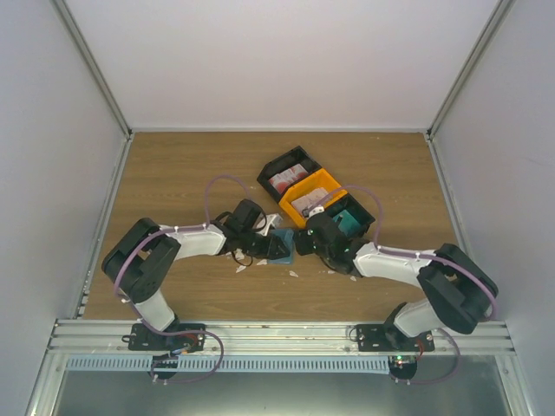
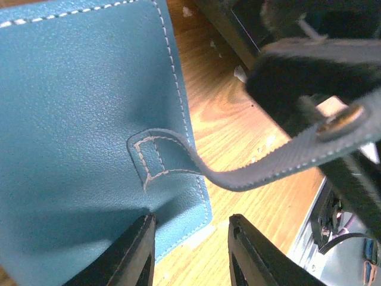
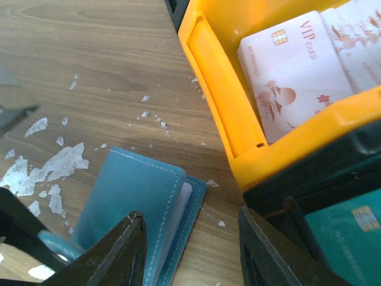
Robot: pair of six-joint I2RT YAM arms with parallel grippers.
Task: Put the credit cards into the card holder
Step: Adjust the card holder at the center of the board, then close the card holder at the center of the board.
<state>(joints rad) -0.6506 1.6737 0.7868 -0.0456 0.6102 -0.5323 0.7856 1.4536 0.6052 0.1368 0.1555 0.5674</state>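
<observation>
The blue card holder (image 1: 282, 245) lies on the table between both grippers. In the left wrist view the card holder (image 2: 77, 131) fills the left side; its strap (image 2: 268, 170), with a snap button (image 2: 339, 122), rises toward a black part of the other arm. My left gripper (image 2: 191, 219) is open at the holder's near corner, gripping nothing. My right gripper (image 3: 190, 214) is open over the card holder (image 3: 134, 202), whose covers show a pale edge between them. Credit cards lie in the tray: white-and-red ones (image 3: 292, 77) and teal ones (image 3: 351, 232).
The three-compartment tray (image 1: 305, 178), black and orange, stands just behind the grippers; its orange wall (image 3: 220, 101) is close to my right fingers. White scraps (image 3: 53, 167) litter the wood around the holder. Walls enclose the table on three sides.
</observation>
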